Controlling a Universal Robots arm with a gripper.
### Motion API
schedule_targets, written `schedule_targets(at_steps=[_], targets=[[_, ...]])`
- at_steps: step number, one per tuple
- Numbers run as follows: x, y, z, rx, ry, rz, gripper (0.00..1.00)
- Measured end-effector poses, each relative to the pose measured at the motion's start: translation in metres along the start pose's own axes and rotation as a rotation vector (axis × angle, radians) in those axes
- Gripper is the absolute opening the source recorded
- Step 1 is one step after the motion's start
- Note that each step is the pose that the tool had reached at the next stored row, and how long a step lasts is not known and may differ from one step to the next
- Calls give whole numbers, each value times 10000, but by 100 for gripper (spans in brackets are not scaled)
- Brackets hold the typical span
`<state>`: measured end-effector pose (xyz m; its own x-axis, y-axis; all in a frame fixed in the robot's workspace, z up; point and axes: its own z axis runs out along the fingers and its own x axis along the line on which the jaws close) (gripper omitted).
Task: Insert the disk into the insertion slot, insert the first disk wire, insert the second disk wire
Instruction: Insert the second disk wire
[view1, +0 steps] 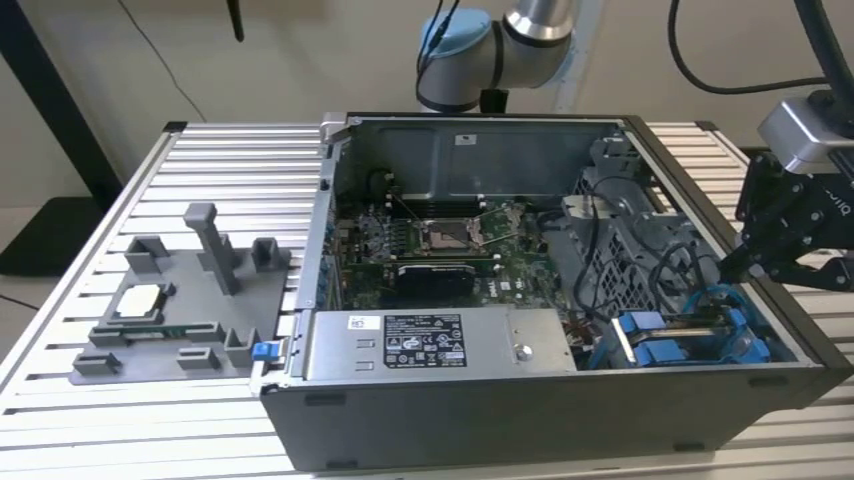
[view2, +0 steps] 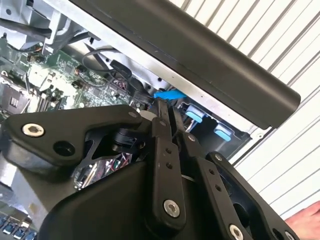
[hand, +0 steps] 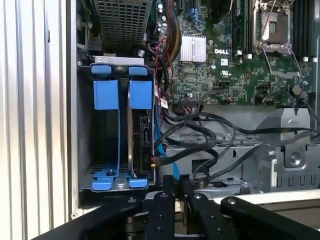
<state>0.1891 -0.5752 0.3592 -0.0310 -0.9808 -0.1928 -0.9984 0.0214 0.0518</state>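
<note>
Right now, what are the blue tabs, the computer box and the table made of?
The blue tabs look like plastic: one even bright colour, dull surface, rounded moulded shapes. The computer box looks like painted sheet metal: thin, flat grey walls with folded edges. The table is probably aluminium: silvery ribbed slats with a soft shine.

The desk (view1: 200, 165) was ribbed bare metal with a dull sheen. The computer case (view1: 534, 420) was matt grey sheet metal. The insertion slot (hand: 86, 150) was dull grey metal with smooth bright-blue plastic fittings (hand: 106, 94). The gripper (hand: 176, 181) was matt black with shiny screw heads.
</note>
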Motion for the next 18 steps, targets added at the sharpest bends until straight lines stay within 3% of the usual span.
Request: schedule_targets(at_steps=[12, 18], targets=[[0, 0, -2, 0, -19, -1, 0], [-13, 6, -68, 0, -20, 0, 0]])
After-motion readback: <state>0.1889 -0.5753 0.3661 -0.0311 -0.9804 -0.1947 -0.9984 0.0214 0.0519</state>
